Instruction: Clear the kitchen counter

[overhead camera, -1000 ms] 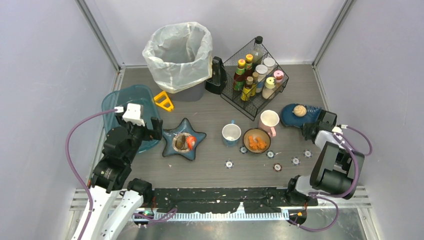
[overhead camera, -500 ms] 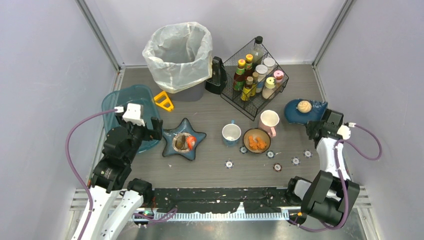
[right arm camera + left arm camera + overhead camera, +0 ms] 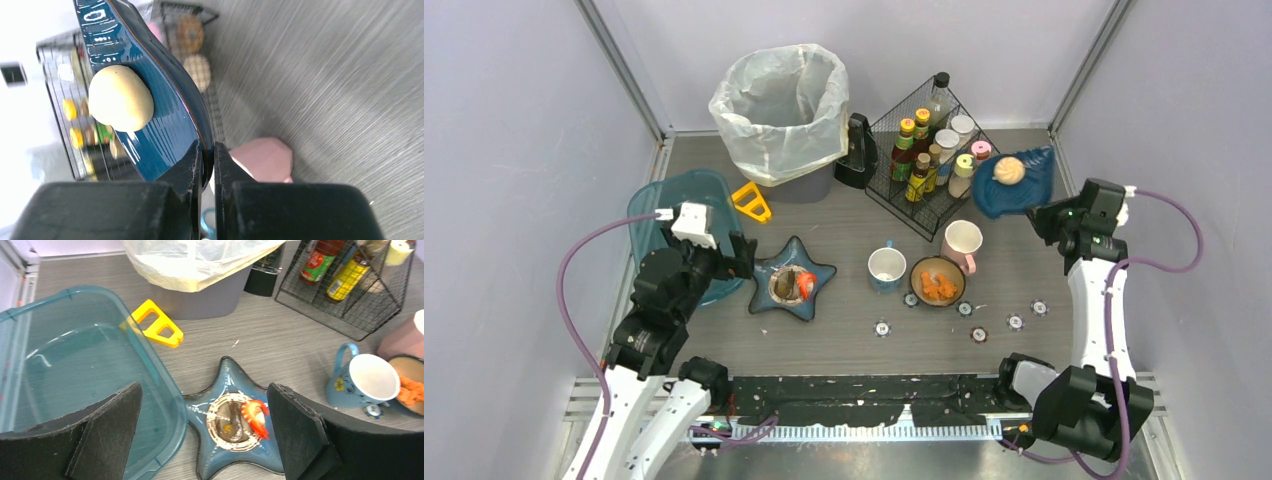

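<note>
The kitchen counter (image 3: 844, 330) is dark grey wood grain. My right gripper (image 3: 1044, 212) is shut on the rim of a dark blue plate (image 3: 1014, 185), held up in the air beside the wire rack with a pale bun (image 3: 1009, 171) on it. In the right wrist view the plate (image 3: 165, 125) stands tilted with the bun (image 3: 120, 99) resting on it. My left gripper (image 3: 724, 262) is open and empty above a blue star-shaped dish (image 3: 792, 285) holding a shrimp (image 3: 255, 416). The dish (image 3: 235, 440) lies on the counter, next to the teal tub (image 3: 75, 375).
A lined bin (image 3: 782, 105), a black wire rack of bottles (image 3: 929, 155), a yellow tool (image 3: 751, 203), a blue mug (image 3: 886, 268), a pink mug (image 3: 962, 243), a bowl of orange food (image 3: 937, 281) and several small caps (image 3: 1014, 322) stand on the counter.
My right gripper has lifted the blue plate with the bun off the counter and carried it up and away toward the wire rack. The left arm has barely moved.
</note>
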### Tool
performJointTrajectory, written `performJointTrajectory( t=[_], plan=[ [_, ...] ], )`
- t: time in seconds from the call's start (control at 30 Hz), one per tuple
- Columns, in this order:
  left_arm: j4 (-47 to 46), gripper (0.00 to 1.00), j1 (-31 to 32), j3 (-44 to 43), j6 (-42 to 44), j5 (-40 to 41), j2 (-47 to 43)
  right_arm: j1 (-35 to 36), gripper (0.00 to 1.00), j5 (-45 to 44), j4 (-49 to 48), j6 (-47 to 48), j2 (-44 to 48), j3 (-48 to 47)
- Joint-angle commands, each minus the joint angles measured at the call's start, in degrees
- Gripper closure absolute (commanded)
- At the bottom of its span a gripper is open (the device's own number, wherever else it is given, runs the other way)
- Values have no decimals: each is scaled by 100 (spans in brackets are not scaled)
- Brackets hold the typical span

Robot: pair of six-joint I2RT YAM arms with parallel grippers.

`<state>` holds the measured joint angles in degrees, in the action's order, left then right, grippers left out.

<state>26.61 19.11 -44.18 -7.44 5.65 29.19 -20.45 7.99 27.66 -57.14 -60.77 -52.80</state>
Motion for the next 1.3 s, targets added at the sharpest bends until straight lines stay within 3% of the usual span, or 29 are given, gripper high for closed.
performJointTrajectory(
  t=[0.0,0.2,0.37,0.67,0.9,1.07,1.27],
  plan=[
    [-155,3,22,-341,-694,-505,226,719,94,633,-230,386,96,-655],
    [-293,3,22,-370,-2047,-1589,658,1810,95,868,-251,388,149,-708],
    [-1101,3,203,19,-3109,-2223,976,2630,95,1036,-546,149,162,-482],
    [-1756,4,1588,-83,-3837,-1459,1769,3769,95,818,-1059,-257,118,-107],
    [-2314,7,2117,-20,-4582,-872,2504,4358,95,687,-1407,-464,-41,115],
    [-2625,16,2192,155,-5075,-713,2894,4562,95,660,-1553,-570,-132,203],
    [-2902,36,2261,222,-5283,-640,3270,4672,95,677,-1705,-625,-158,311]
  ],
)
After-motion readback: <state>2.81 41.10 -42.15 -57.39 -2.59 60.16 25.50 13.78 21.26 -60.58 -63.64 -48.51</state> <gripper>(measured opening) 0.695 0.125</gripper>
